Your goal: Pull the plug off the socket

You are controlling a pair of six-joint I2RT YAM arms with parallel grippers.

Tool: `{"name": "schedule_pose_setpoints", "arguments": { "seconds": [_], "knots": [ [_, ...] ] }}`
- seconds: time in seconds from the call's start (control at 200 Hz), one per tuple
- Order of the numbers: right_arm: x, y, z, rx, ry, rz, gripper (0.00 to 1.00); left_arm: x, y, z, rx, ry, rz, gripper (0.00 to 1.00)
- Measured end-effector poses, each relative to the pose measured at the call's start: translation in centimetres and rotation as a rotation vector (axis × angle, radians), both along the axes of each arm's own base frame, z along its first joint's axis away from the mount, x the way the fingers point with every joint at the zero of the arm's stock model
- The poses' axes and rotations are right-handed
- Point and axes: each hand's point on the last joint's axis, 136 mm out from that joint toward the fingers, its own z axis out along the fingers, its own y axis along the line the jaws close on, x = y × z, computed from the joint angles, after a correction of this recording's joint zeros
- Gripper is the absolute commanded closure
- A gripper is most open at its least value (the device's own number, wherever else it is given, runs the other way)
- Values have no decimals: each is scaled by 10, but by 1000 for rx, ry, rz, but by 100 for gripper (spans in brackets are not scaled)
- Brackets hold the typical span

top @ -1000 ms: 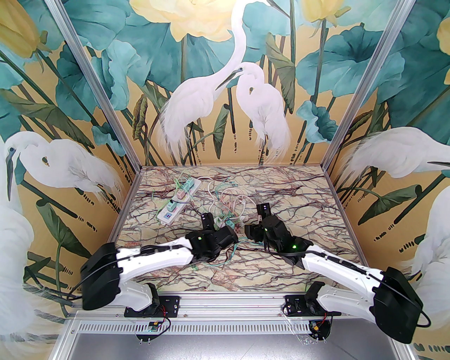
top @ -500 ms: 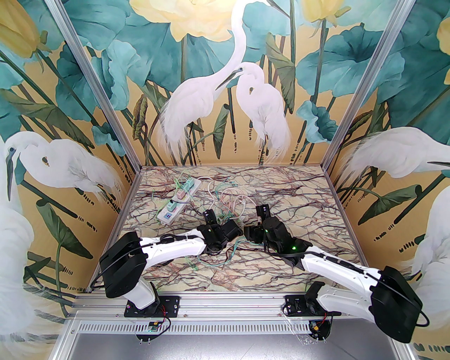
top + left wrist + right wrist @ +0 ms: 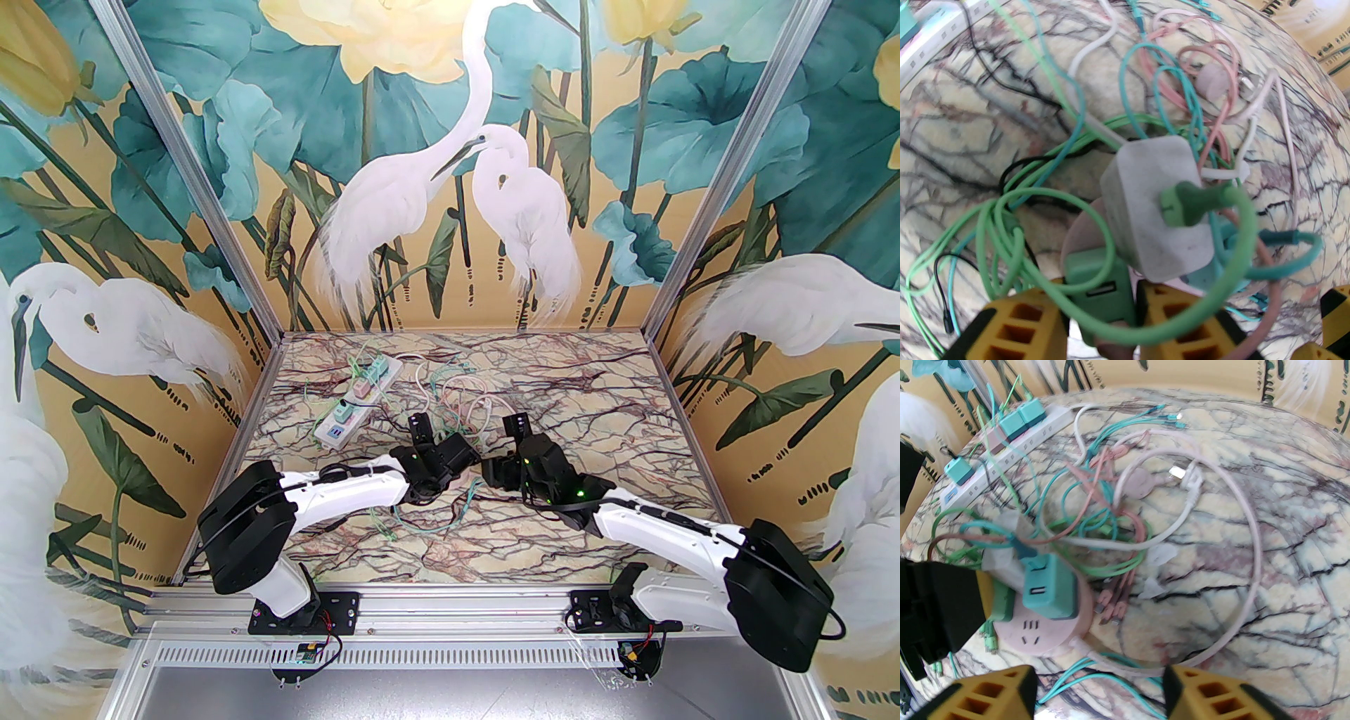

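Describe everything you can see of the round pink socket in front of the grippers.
The pink socket is a flat round puck of matte pale-pink plastic, lying face up on the marble table. One set of slots on its near side is free. A teal adapter stands plugged into it, with a green adapter and a white adapter beside that. A pink cord leaves its near edge. Coloured cables lie tangled around it.

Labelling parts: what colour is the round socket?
Round socket is pale pink; clearest from right wrist.
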Motion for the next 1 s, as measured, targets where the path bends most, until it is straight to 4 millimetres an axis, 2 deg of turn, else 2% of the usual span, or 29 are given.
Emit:
{"name": "schedule_pose_setpoints", "arguments": {
  "seconds": [0.22,0.42,0.465,0.625,0.86,1.0],
  "knots": [
    [9,24,-2,11,52,46,45,-2,0,0,4,-4,-59,58],
    [21,52,2,-38,59,51,46,-8,-4,5,-21,15,-103,49],
    [22,56,0,-61,61,51,46,-9,1,4,-14,22,-99,47],
    [30,60,-15,-122,88,32,46,-16,9,10,-37,23,-105,44],
    [29,60,-42,-197,132,44,45,-27,12,47,-156,-39,-129,42],
    [28,62,-44,-219,124,60,46,-31,21,45,-219,-22,-125,46]
  ]
}}
